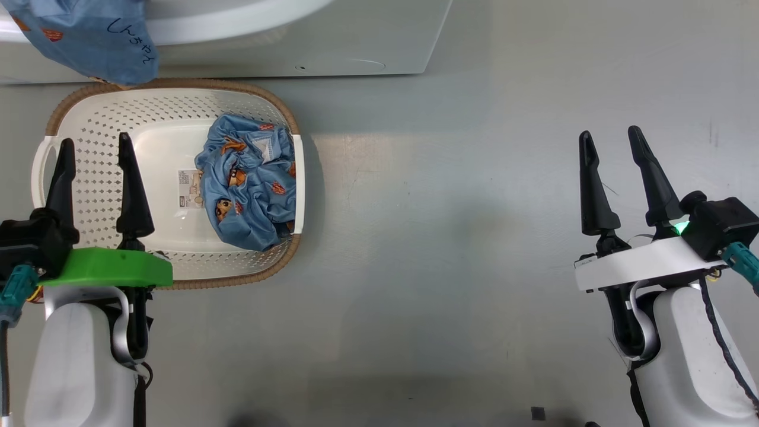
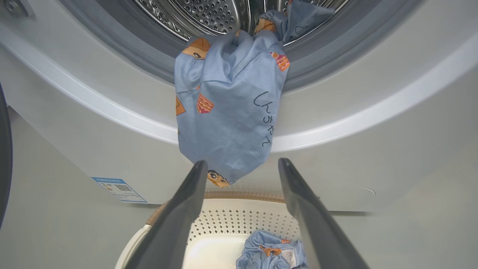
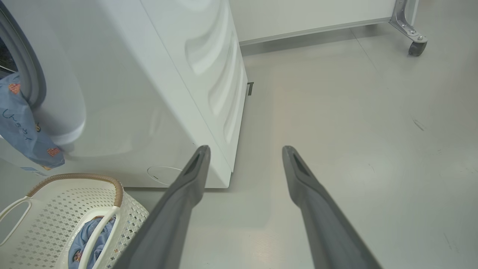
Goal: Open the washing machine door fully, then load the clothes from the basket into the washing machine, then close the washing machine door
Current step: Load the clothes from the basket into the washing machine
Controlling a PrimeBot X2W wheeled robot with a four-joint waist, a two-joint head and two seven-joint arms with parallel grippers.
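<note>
The washing machine [image 1: 356, 47] stands with its steel drum [image 2: 209, 15] uncovered. The black edge of the washing machine door [image 2: 3, 157] shows at the far left, swung aside. One light blue garment [image 2: 227, 112] hangs out of the drum over the grey gasket and the front lip, also seen as blue cloth [image 1: 89, 35] above the basket. Another of the clothes [image 1: 249, 184] lies bunched at the right side of the basket [image 1: 178, 86]. My left gripper [image 1: 96, 140] hovers open over the basket's left half, holding nothing. My right gripper [image 1: 610, 132] is open above bare floor.
The basket [image 3: 56, 209] sits on the grey floor right against the machine's front. A blue QR sticker [image 2: 119, 189] marks the lower front panel. Beyond the machine's side [image 3: 224, 93] stand a white wall panel and a castor wheel [image 3: 416, 46].
</note>
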